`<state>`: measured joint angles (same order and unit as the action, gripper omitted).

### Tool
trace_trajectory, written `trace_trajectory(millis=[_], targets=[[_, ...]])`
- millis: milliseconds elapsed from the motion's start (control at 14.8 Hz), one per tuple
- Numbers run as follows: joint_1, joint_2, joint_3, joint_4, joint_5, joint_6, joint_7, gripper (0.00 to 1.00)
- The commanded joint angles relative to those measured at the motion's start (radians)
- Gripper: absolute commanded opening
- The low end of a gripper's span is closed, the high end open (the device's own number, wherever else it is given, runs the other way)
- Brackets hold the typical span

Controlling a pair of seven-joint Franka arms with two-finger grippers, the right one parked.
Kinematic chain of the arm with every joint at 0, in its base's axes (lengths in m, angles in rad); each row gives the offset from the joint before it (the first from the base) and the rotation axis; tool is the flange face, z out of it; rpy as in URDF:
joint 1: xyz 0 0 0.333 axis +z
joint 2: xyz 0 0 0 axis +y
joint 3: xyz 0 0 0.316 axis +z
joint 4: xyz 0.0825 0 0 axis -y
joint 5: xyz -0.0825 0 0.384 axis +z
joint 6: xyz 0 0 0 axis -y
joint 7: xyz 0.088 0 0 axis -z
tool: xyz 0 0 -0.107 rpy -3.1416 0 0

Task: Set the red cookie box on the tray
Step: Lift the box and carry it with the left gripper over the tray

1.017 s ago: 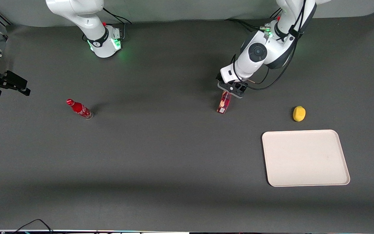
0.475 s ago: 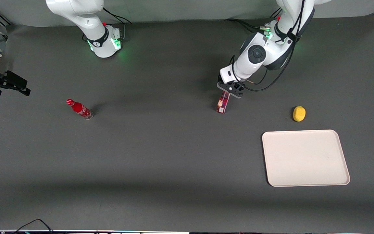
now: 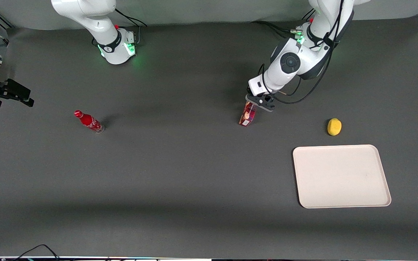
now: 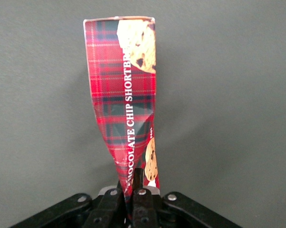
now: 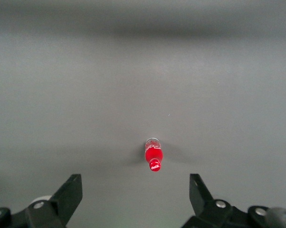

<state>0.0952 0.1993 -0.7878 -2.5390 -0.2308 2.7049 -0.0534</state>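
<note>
Lemon (image 3: 334, 127) sits near tray (image 3: 341, 176) rim; gripper (image 3: 259, 104) w/ box.

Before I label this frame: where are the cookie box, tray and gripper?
red cookie box (image 4: 121, 90), left wrist view, tartan face.
tray (image 3: 341, 176), front view, bare floor.
gripper (image 3: 259, 103), front view, clamped on the box's end.

A robotics lab bench: a table (image 3: 180, 174) covered in plain dark grey matting carries two white Franka arm bases (image 3: 119, 49), bolted near its farther edge, green status lights glowing and black cables (image 3: 267, 26) trailing just beside them. The left arm's gripper (image 3: 261, 103) hangs above the matting.
</note>
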Motion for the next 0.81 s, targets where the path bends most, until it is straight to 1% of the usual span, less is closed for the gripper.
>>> trace_trajectory(millis=[0, 203, 271, 542, 746], targets=[[-0.006, -0.053, 0.025, 0.040, 0.004, -0.058, -0.011, 0.00], [0.030, -0.150, 0.030, 0.182, 0.005, -0.349, -0.011, 0.00], [0.035, -0.164, 0.050, 0.244, 0.005, -0.437, -0.011, 0.00], [0.057, -0.164, 0.160, 0.506, 0.048, -0.727, -0.006, 0.00], [0.058, -0.126, 0.269, 0.728, 0.128, -0.907, 0.018, 0.00]])
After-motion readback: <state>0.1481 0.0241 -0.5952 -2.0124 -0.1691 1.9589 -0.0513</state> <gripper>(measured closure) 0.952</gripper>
